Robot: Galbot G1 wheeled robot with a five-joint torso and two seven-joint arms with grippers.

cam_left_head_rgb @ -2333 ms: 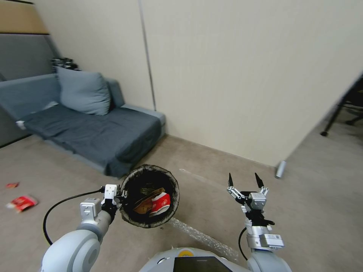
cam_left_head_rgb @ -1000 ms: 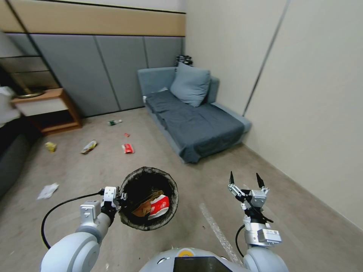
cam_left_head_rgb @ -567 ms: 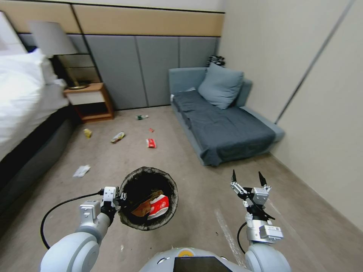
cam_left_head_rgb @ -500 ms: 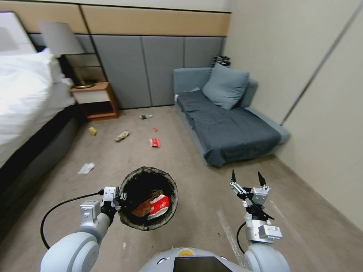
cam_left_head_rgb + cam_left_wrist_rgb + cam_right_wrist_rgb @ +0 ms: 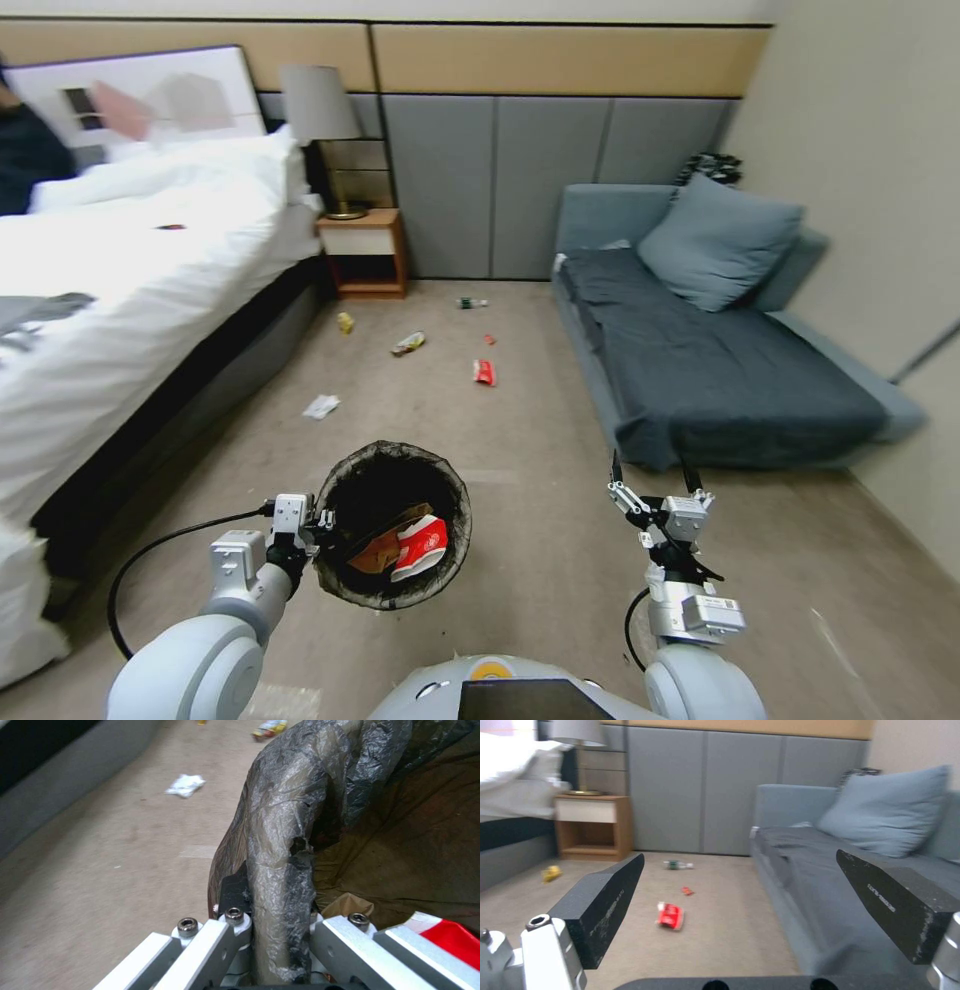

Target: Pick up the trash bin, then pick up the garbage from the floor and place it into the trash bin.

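My left gripper (image 5: 300, 527) (image 5: 275, 915) is shut on the rim of the trash bin (image 5: 400, 448) (image 5: 280, 843), holding it off the floor. Its dark liner holds a red-and-white carton (image 5: 424, 543) and brown paper (image 5: 383, 547). My right gripper (image 5: 650, 480) (image 5: 750, 896) hangs open and empty beside the bin. More garbage lies on the floor ahead: a red carton (image 5: 484, 372) (image 5: 670, 915), a white tissue (image 5: 321, 406) (image 5: 185, 784), a yellow wrapper (image 5: 408, 343), a small yellow piece (image 5: 345, 322) (image 5: 551, 873) and a bottle (image 5: 470, 303) (image 5: 677, 864).
A white bed (image 5: 120, 300) runs along the left. A wooden nightstand (image 5: 365, 250) with a lamp stands at the back wall. A grey sofa (image 5: 720, 350) fills the right side. A small red item (image 5: 489, 339) lies near the carton. Open floor runs between bed and sofa.
The whole picture has swung as the robot turned left: the plain wall moved to the right edge of the view and the bed, nightstand and scattered litter came in. Both arms and the held bin kept their pose.
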